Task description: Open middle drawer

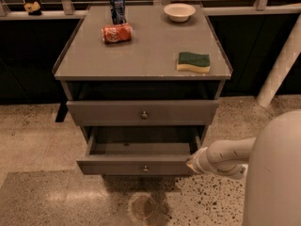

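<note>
The grey cabinet stands in the centre of the camera view. The middle drawer is pulled well out, showing its plain grey inside and a small round knob at the centre of its front. The taller drawer above it sits nearly closed, with its own knob. The lowest drawer is hidden under the open one. My gripper is at the right end of the open drawer's front, on the white arm that reaches in from the lower right.
On the cabinet top are an upright blue can, a red can lying on its side, a white bowl and a green-and-yellow sponge. A white post stands at the right. A dark railing runs behind. Speckled floor lies in front.
</note>
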{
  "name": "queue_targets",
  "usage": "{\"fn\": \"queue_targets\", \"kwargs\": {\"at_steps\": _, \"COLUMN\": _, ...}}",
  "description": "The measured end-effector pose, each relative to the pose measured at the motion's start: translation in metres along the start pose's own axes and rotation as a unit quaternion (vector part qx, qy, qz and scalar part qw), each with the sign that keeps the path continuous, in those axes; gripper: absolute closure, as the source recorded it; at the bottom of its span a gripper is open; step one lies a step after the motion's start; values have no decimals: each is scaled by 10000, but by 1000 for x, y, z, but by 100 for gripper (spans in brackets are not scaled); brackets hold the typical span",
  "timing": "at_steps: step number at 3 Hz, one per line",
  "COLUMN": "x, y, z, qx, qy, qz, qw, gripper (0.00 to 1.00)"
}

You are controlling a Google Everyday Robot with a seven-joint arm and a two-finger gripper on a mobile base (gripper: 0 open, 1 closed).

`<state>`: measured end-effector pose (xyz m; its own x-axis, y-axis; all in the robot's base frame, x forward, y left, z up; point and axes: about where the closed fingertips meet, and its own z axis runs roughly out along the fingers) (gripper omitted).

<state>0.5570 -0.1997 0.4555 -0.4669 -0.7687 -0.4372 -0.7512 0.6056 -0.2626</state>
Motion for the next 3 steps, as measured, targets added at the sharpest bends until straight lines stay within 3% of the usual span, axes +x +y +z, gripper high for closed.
{"fn": "queue_targets", "kwargs": {"at_steps": 1, "x": 0, "y": 0, "z": 0, "qx": 0, "qy": 0, "qz": 0, "qw": 10000, "gripper": 62}}
{"fn": "queue_targets", "kwargs": {"at_steps": 3, "x": 0, "y": 0, "z": 0, "qx": -1, "qy": 0, "qz": -1, "qw": 10000, "gripper": 15}}
